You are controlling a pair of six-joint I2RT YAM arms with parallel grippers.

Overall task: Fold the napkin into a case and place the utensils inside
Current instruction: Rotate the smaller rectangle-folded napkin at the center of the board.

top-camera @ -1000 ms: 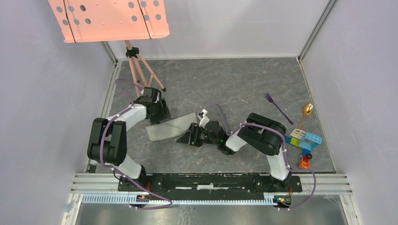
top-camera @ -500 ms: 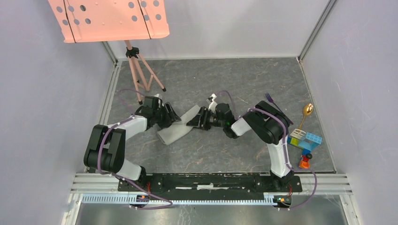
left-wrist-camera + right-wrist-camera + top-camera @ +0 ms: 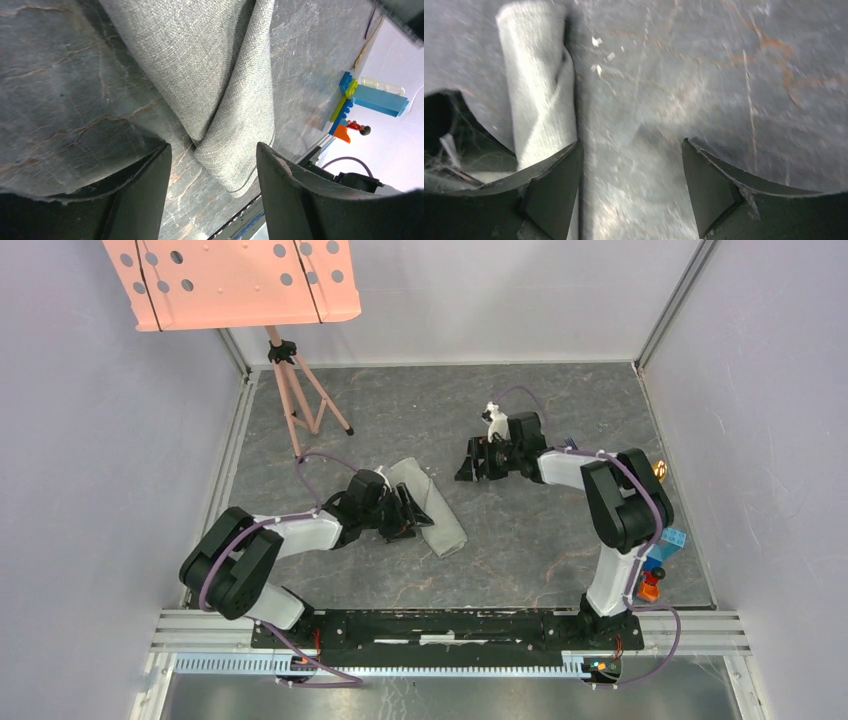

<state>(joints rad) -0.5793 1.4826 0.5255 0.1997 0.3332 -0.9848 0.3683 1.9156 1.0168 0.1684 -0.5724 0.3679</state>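
Overhead plus wrist close-ups, sharing napkin [image 3: 440,516]

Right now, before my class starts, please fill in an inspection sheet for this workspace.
Surface: dark grey marbled tabletop, few pale specks.
Job's things: light grey cloth napkin folded into a narrow pouch; purple plastic fork and gold-bowled spoon outside it, mostly hidden by the right arm.
Clutter: colourful toy building blocks, right edge.
Hands: left hand open beside the pouch, not gripping; right hand open over bare tabletop.
Cables: purple cables along both arms.
Surroundings: salmon-pink perforated panel on tripod, back left; pale walls.
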